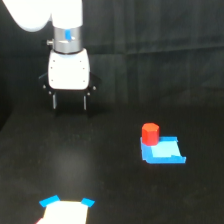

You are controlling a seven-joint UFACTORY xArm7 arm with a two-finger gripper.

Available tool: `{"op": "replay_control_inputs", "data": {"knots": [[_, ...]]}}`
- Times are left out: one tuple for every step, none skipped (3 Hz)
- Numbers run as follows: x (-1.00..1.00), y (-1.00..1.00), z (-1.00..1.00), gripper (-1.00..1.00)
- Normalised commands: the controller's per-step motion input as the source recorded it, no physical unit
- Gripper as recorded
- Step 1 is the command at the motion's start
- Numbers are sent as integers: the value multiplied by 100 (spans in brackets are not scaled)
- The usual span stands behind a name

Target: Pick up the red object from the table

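On the table [110, 190] sit one red object [150, 133] and one blue piece [164, 151]; the hand [69, 103] hangs spread.

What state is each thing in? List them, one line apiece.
claw: open, empty, hanging above the table toward the exterior view's left, apart from everything else.
red object: upright, ungrasped, at the blue piece's upper left corner; touching or on it, cannot tell which.
flat blue piece: lying flat on the table.
white thing with blue corners: at the bottom edge, cut off by the frame.
table: flat, black.
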Motion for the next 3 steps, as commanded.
{"op": "replay_control_inputs", "data": {"knots": [[100,-59,-27,84],[100,-17,11,100],[82,-48,39,100]]}}
